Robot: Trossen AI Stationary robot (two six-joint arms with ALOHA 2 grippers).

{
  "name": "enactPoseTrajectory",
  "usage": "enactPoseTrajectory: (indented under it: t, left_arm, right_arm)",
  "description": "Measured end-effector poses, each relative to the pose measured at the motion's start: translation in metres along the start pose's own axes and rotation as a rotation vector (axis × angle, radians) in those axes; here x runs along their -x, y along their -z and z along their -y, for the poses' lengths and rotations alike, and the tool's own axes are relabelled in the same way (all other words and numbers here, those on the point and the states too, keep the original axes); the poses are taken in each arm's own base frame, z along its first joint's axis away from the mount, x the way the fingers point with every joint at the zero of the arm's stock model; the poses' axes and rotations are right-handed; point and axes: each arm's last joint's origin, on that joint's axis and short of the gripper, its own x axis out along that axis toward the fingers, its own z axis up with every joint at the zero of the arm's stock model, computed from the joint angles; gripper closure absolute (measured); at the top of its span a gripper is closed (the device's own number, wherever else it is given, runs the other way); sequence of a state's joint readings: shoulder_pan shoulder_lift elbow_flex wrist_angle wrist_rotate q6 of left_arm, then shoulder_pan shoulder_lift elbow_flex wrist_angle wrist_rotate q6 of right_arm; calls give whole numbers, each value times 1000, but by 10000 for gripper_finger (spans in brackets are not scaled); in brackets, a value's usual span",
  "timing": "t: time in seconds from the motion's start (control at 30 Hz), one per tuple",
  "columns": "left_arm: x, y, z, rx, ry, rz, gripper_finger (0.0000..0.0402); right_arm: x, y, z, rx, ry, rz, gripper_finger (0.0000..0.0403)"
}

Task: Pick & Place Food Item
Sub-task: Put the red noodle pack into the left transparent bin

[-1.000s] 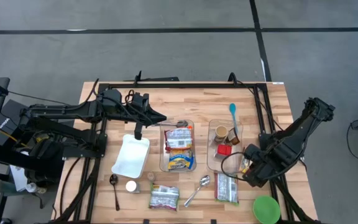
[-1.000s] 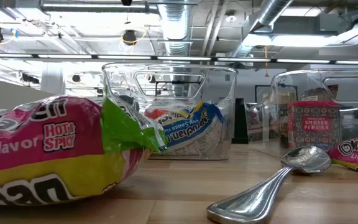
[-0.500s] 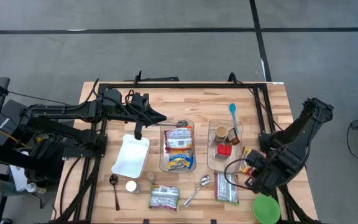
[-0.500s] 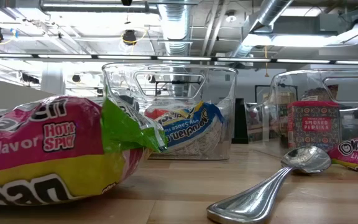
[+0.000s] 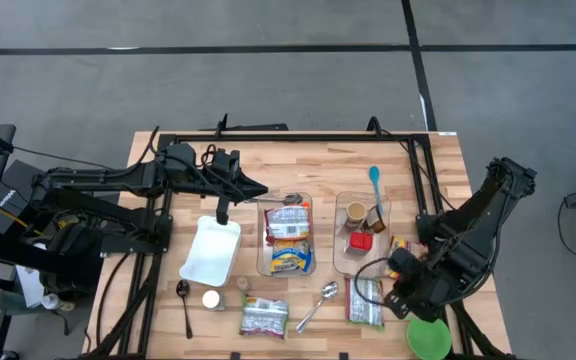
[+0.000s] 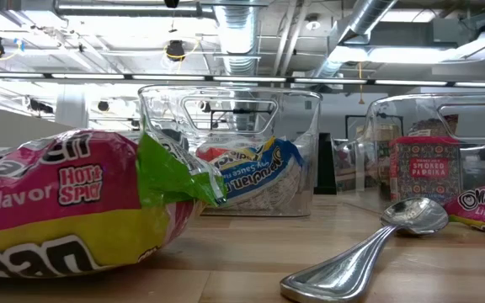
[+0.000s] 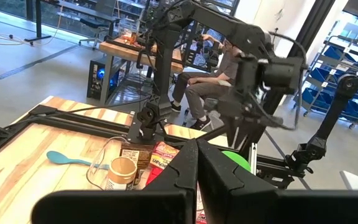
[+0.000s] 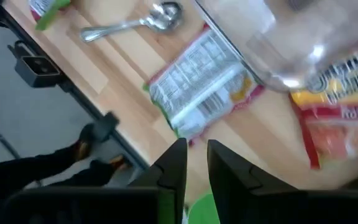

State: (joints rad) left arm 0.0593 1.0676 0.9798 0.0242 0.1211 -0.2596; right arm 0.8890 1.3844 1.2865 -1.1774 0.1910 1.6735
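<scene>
A green-and-pink noodle packet [image 5: 365, 302] lies flat on the wood in front of the right clear bin [image 5: 340, 240]; in the right wrist view this packet [image 8: 204, 87] is just ahead of my fingers. My right gripper [image 5: 394, 302] hangs above the packet's right edge, tipped steeply down. Its fingers [image 8: 197, 165] stand a narrow gap apart with nothing between them. An orange packet [image 5: 400, 245] lies to the right of that bin. My left gripper [image 5: 261, 192] waits level and shut [image 7: 197, 168] above the far end of the left bin [image 5: 264, 262].
A green bowl [image 5: 428, 336] sits at the near right corner. A metal spoon [image 5: 318, 304] and another noodle packet [image 5: 265, 316] lie near the front edge. A white tray [image 5: 211, 250], a black spoon [image 5: 185, 305] and a small jar [image 5: 211, 299] are on the left. A blue spoon [image 5: 375, 182] lies at the back.
My right gripper has gone toward the table's near edge and slightly left, from beside the right bin to over the right edge of the noodle packet. It has tipped further downward. The orange packet beside the bin has come into fuller view.
</scene>
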Motion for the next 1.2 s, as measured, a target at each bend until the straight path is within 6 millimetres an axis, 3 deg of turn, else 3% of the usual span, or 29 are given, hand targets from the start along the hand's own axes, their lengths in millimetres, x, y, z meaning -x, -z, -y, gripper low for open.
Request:
enactPoseTrajectory:
  t: [0.4,0.8,1.03,1.2]
  left_arm:
    - [0,0,0,0,0,0,402]
    - [0,0,0,0,0,0,402]
    - [0,0,0,0,0,1,402]
    - [0,0,0,0,0,0,402]
  right_arm:
    - [-51,27,-14,145,219,-113,345]
    - [-51,51,-5,114,243,-118,345]
    - [-72,58,24,-5,157,-159,345]
    - [-69,54,52,-129,149,-160,345]
